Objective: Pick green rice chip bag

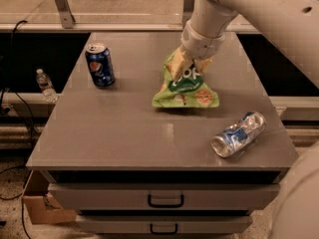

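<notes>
The white arm [259, 14] comes in from the upper right and slopes down, its wrist pointing at the tabletop [124, 128] between the middle and the far edge, a little toward the right edge. The gripper [191, 67] hangs there with its tan fingers [178, 63] pinching the top of the green rice chip bag [187, 89], which droops below them. The fingers cover the bag's upper edge and part of its white lettering. I cannot tell whether its lower edge touches the surface. The arm's upper part is cut off. A blue soda can [99, 64] stands near the left edge, and a crushed can [238, 134] lies near the front right corner.
</notes>
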`<action>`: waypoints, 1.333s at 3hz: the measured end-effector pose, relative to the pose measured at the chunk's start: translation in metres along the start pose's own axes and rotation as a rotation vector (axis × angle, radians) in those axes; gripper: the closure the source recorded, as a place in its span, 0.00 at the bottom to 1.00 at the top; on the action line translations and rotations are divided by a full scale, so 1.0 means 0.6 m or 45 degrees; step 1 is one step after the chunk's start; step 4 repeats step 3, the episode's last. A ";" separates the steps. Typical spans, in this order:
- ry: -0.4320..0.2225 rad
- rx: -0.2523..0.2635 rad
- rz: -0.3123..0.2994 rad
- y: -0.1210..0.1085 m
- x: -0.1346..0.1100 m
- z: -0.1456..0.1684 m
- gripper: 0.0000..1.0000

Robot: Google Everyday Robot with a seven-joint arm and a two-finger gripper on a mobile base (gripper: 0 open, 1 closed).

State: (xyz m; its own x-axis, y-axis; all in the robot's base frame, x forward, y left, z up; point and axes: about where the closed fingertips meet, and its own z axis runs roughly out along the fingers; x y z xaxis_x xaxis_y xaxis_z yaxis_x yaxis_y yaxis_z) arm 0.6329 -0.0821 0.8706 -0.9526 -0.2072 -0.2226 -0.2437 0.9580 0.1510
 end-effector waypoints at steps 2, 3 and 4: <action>-0.166 0.034 -0.054 -0.023 -0.024 -0.087 1.00; -0.200 0.031 -0.070 -0.032 -0.030 -0.097 1.00; -0.200 0.031 -0.070 -0.032 -0.030 -0.097 1.00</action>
